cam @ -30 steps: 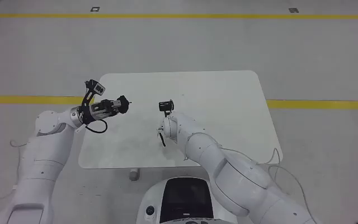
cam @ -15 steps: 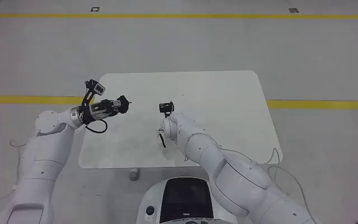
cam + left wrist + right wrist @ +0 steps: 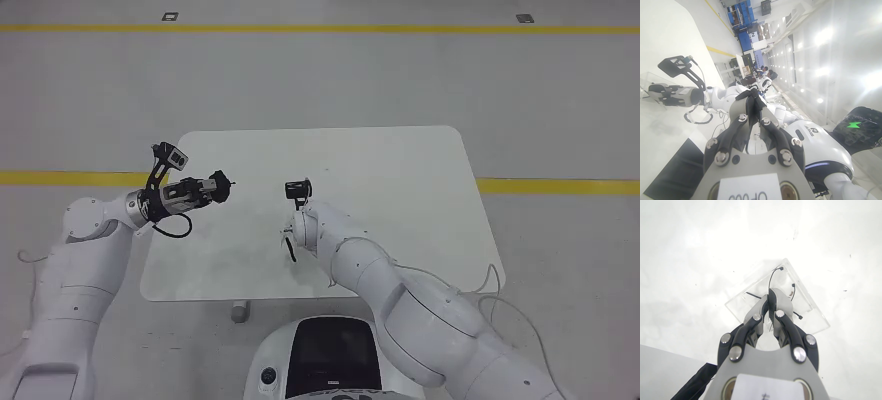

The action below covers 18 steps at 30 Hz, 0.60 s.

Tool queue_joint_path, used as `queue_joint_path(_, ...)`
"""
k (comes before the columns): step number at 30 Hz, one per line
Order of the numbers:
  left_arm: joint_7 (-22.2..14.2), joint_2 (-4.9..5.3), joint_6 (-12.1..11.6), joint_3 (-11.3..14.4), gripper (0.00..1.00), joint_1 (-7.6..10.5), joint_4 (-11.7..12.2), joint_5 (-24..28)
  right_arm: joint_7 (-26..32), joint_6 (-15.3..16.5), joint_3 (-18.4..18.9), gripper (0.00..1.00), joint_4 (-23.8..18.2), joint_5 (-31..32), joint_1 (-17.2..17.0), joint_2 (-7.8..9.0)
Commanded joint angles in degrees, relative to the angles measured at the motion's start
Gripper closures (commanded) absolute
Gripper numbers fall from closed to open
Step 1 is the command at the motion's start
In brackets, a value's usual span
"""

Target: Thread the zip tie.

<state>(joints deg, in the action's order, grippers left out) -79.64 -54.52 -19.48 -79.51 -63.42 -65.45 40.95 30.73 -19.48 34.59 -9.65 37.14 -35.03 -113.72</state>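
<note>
Well, the right claw (image 3: 769, 296) hangs low over a clear tray (image 3: 816, 318) on the white table (image 3: 400, 170). Its fingers are pinched together on a black zip tie (image 3: 770, 278), whose strap curves up out of the tips to its little square head. Other ties (image 3: 793, 291) lie loose in the tray. The left claw (image 3: 751, 102) is held up near the table's left edge, well apart, its fingers pressed together with something small and black at the tips that I can't make out.
</note>
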Motion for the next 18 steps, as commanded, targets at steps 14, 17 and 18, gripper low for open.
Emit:
queue_joint_path(14,0.0,0.00,0.0,0.0,1.00,0.00,0.0,0.0,-3.3,0.0,1.0,1.00,-1.5,-0.7,-0.1,0.33)
queue_joint_path(17,0.0,0.00,0.0,0.0,1.00,0.00,0.0,0.0,-3.4,0.0,1.7,1.00,-1.4,-0.7,0.3,0.38)
queue_joint_path(18,0.0,0.00,0.0,0.0,1.00,0.00,0.0,0.0,-3.3,0.0,1.8,1.00,-1.4,-0.6,0.3,0.38)
